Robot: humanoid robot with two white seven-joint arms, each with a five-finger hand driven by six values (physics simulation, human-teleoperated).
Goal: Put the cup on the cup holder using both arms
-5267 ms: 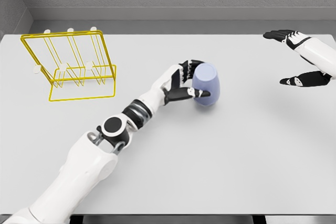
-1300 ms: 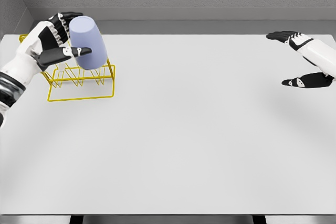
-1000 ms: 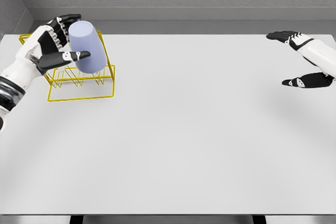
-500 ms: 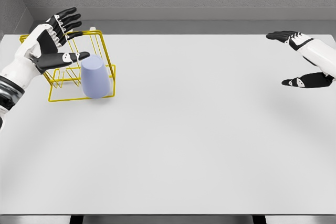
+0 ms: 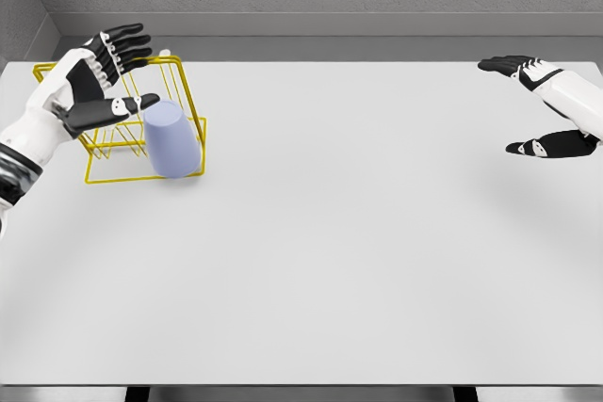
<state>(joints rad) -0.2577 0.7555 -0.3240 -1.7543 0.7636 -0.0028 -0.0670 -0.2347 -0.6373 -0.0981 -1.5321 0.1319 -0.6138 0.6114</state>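
I saw the cup (image 5: 171, 140) unlabelled, inverted in the yellow cup holder (image 5: 113, 143), left hand (image 5: 89, 87) and right hand (image 5: 546, 105) splayed empty.

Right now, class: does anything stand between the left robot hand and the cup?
Nothing visible does. The left robot hand is open just up and left of the cup, which sits at the yellow rack, whose thin wires run behind both. The right robot hand is open far across the table.
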